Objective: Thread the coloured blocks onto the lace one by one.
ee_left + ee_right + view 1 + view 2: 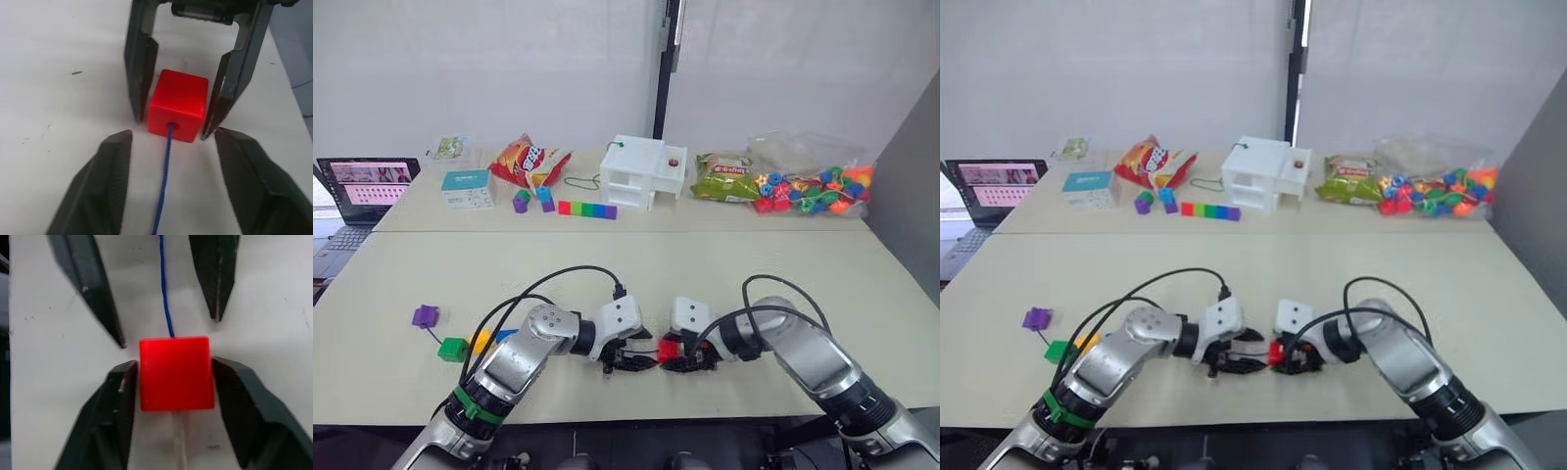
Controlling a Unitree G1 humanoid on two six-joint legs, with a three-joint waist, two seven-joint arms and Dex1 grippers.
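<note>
Worktop point(724, 264), pale beige, runs to white walls. Right pincer point(173, 382) clamps red block point(176, 373), lace point(165, 176) threaded through; left pincer point(168, 147) stands apart beside it.

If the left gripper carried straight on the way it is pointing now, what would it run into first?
Most likely the red block directly ahead, with the lace running into its hole. The right gripper flanks that block. The left gripper is open, its tips just short of the block.

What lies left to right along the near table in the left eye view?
Purple block → green block → yellow block → left gripper → red block, held in the right gripper.
</note>
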